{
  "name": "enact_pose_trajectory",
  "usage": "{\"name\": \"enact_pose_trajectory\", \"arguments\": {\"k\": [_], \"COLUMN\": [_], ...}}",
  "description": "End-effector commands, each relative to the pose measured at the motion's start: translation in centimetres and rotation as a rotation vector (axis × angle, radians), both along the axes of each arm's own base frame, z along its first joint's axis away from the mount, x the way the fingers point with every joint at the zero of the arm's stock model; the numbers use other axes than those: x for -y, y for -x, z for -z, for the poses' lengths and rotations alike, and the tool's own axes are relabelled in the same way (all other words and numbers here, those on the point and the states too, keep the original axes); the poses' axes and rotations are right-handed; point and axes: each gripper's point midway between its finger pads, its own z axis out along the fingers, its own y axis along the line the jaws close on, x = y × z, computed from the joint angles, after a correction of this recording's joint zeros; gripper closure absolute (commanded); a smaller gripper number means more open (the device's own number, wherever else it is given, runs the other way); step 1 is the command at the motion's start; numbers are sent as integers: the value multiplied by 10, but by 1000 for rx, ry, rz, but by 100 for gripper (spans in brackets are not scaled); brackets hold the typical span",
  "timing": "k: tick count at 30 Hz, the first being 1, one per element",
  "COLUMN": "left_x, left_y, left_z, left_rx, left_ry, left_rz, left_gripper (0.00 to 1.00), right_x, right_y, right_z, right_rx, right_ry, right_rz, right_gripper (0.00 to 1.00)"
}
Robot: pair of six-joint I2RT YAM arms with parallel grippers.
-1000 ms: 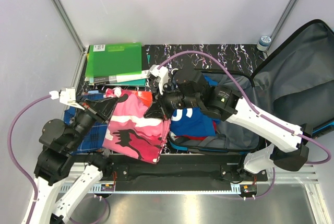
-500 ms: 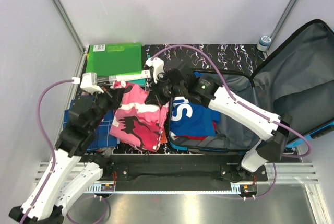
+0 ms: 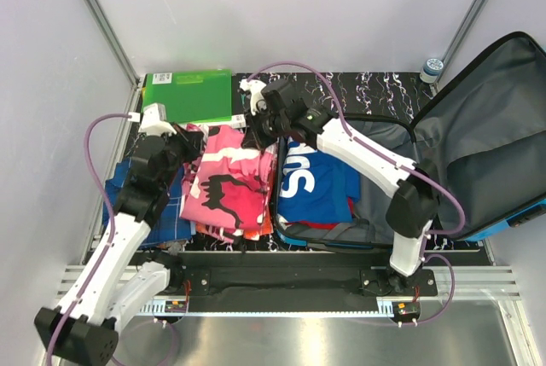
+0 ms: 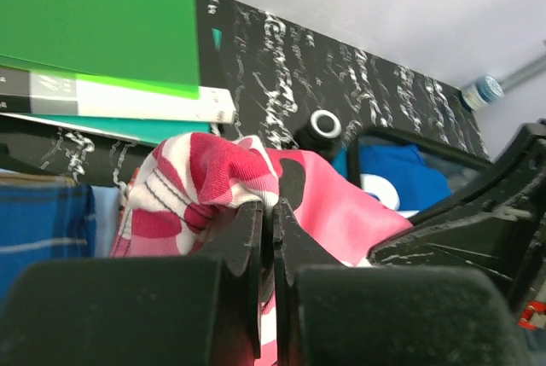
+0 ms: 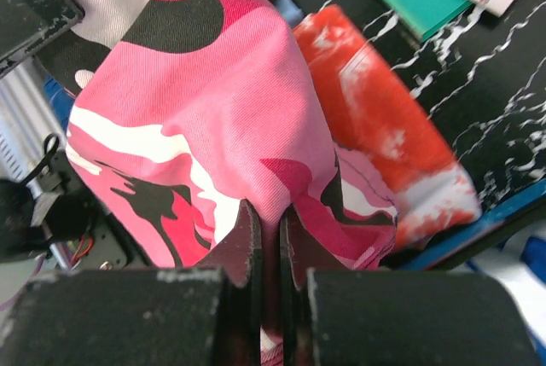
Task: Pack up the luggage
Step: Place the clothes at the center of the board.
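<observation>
Tabletop (image 3: 375, 89), black with white marbling, pale walls (image 3: 299, 8) around, carries open luggage (image 3: 486, 110) and green folders (image 3: 189, 95); left gripper (image 4: 270, 212) and right gripper (image 5: 271, 212) each clamped tight on pink cloth (image 3: 229, 180).

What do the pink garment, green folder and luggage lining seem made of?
The pink garment looks like matte woven cotton: fine twill ribs, soft folds. The green folder is probably plastic: smooth, stiff, slightly glossy, with a flat edge. The luggage lining seems to be thin grey synthetic fabric, sagging in wrinkles.
</observation>
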Motion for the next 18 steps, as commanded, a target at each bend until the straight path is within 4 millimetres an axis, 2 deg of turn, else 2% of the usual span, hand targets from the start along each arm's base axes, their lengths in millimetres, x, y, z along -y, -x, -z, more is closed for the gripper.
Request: {"name": "enact_pose_trajectory", "arguments": {"k": [1, 2, 3, 4, 5, 6, 7, 8, 9, 10, 11, 12, 13, 15, 16, 18], "left_x": [0, -3, -1, -1, -4, 0, 1, 0, 2, 3, 0, 2, 1, -1, -3, -8], "left_y": [-30, -38, -44, -49, -56, -64, -70, -78, -85, -90, -95, -99, -100, -99, -95, -90], "left_z": [-8, 2, 1, 3, -2, 11, 12, 8, 17, 17, 13, 16, 14, 13, 13, 18], "left_rx": [78, 52, 65, 62, 87, 51, 47, 56, 30, 24, 30, 18, 18, 12, 1, -12], "left_ry": [67, 68, 77, 81, 88, 92, 97, 100, 106, 108, 111, 116, 117, 105, 99, 77], "left_rz": [18, 19, 34, 40, 39, 61, 68, 71, 86, 90, 88, 97, 97, 93, 87, 61], "left_gripper": [100, 100, 100, 100, 100, 100, 100, 100, 84, 75, 61, 49, 31, 24, 19, 15], "right_x": [-17, -18, -18, -14, -14, -14, -13, -10, -9, -8, -8, -8, -9, -9, -9, -7], "right_y": [-44, -51, -59, -69, -80, -85, -92, -107, -113, -119, -130, -131, -137, -141, -145, -145], "right_z": [-35, -38, -25, -23, -15, -11, -6, 0, 4, 7, 10, 14, 4, 13, 10, 8], "right_rx": [124, 134, 120, 119, 110, 98, 92, 84, 77, 77, 91, 83, 113, 107, 124, 136], "right_ry": [-109, -115, -98, -96, -91, -89, -88, -87, -81, -75, -68, -49, -52, -23, -20, -3], "right_rz": [11, 17, 27, 44, 56, 61, 69, 89, 97, 100, 102, 102, 95, 98, 96, 101], "right_gripper": [100, 100, 100, 100, 100, 100, 100, 100, 98, 90, 66, 48, 37, 24, 22, 17]}}
